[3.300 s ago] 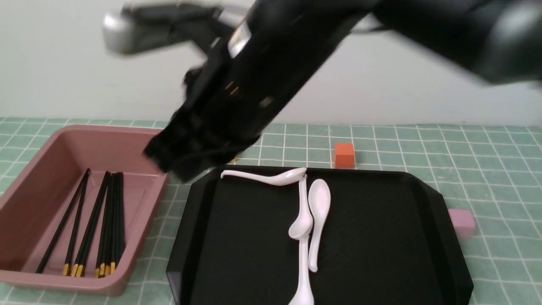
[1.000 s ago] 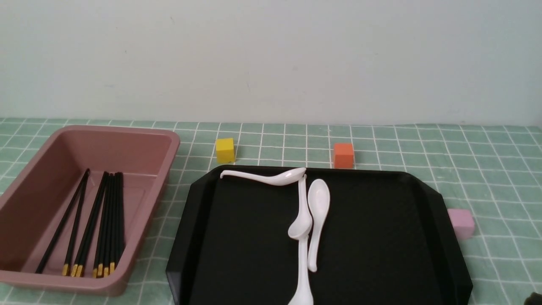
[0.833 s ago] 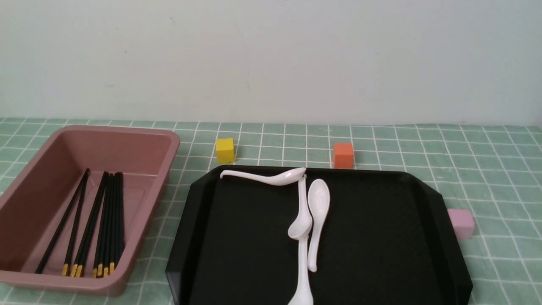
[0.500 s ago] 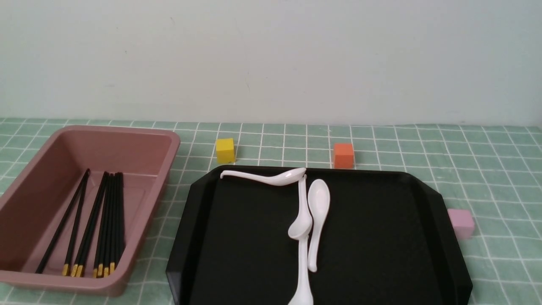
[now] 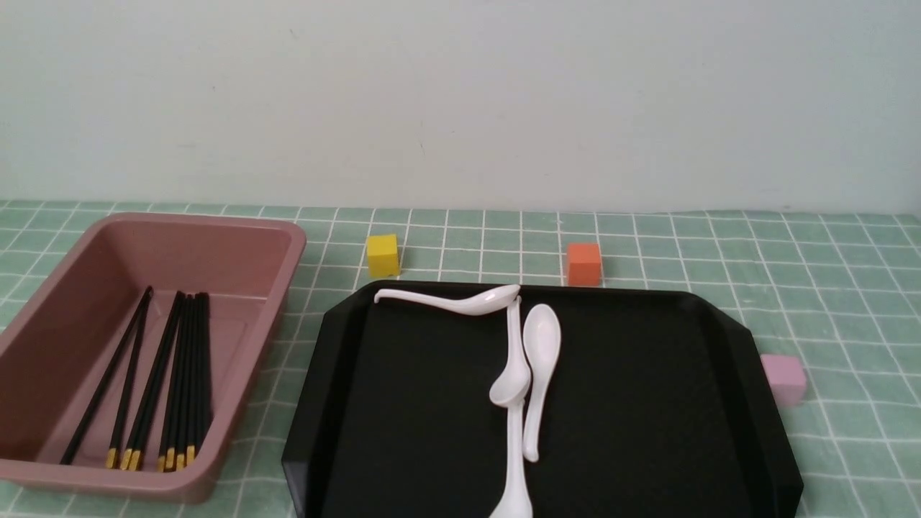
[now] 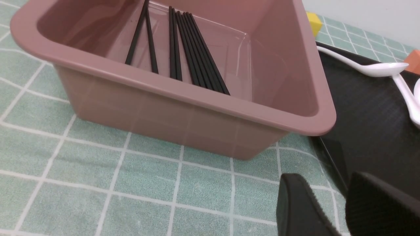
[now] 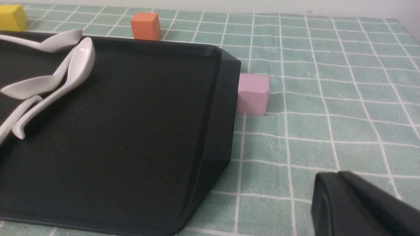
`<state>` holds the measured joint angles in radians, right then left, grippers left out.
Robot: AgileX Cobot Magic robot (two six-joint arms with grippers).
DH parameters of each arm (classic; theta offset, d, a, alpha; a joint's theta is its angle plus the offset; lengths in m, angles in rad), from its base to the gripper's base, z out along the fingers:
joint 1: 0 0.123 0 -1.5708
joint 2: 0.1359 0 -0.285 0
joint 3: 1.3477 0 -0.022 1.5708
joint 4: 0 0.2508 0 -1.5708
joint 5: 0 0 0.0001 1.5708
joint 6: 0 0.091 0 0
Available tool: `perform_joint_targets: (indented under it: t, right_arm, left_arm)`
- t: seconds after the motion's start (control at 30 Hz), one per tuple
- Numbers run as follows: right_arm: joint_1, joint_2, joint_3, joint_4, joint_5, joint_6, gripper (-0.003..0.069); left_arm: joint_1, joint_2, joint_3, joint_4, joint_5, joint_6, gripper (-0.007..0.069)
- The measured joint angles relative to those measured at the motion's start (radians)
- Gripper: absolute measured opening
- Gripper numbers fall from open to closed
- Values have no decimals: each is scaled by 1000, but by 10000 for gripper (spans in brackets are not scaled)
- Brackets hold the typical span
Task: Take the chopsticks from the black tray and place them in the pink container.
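Several black chopsticks (image 5: 180, 374) with gold butt ends lie side by side in the pink container (image 5: 216, 224), at the left of the front view. The black tray (image 5: 647, 403) in the middle holds only white spoons; no chopsticks show on it. Neither gripper appears in the front view. In the left wrist view my left gripper (image 6: 328, 183) stands open and empty over the table, near the container's corner (image 6: 315, 127) and the chopsticks (image 6: 193, 49). In the right wrist view my right gripper (image 7: 338, 183) is shut and empty, off the tray's (image 7: 226, 108) right side.
Four white spoons (image 5: 532, 374) lie across the tray's middle. A yellow cube (image 5: 382, 255) and an orange cube (image 5: 583, 263) stand behind the tray. A pale pink cube (image 5: 783, 378) touches the tray's right rim. A green checked cloth covers the table.
The black arm that hung over the container and tray 3.3 s ago has left the front view. Over the last second, only a dark scrap at the bottom right corner vanished.
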<state>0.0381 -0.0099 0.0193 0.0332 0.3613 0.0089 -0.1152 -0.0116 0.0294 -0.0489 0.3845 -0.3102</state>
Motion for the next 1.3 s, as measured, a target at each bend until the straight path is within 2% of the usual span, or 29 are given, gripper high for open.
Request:
perform_joint_targets:
  t: [1.3]
  right_arm:
    - [0,0,-1,-1,3,0,78]
  left_arm:
    - [0,0,0,2,0,0,239]
